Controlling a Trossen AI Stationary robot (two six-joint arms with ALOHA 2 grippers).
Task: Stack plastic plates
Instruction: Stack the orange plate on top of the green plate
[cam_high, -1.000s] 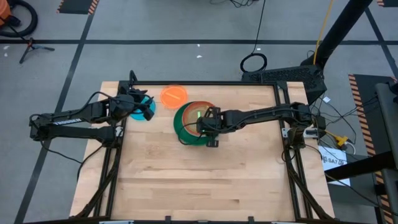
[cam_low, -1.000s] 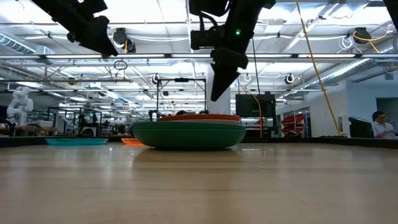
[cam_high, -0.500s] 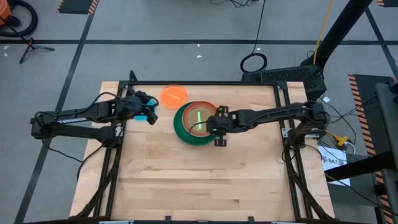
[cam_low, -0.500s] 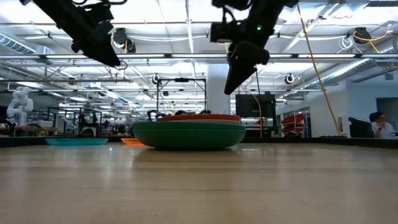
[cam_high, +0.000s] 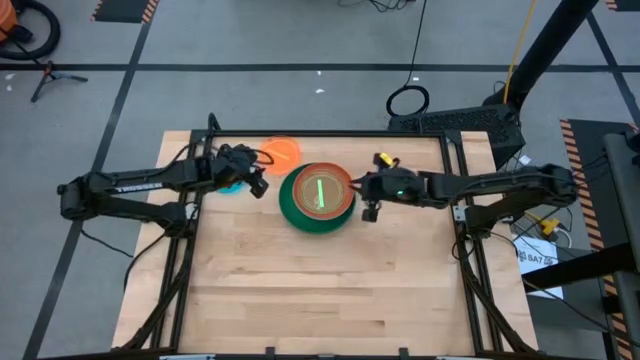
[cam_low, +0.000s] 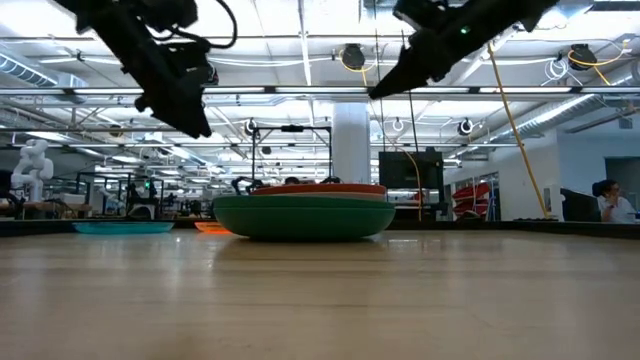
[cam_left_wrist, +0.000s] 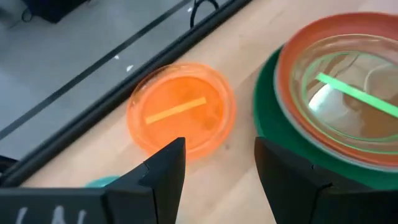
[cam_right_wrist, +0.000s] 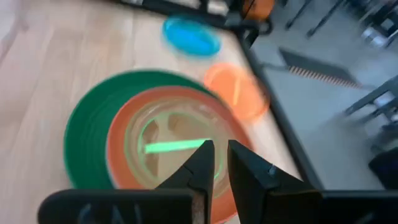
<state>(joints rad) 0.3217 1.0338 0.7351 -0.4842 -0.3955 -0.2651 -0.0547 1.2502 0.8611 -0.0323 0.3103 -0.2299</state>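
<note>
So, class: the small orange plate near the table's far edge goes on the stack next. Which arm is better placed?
Left. The left gripper hangs open right beside the orange plate, which shows in its wrist view. The right gripper is on the stack's opposite side, nearly closed.

Left gripper (cam_left_wrist: 214, 165) agape, right gripper (cam_right_wrist: 219, 163) pinched.

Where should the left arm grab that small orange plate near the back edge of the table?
Take the small orange plate by its raised rim, one finger inside and one outside. It lies flat, so come from above. The left tool is open beside it; the rim facing the table's front seems least crowded.
</note>
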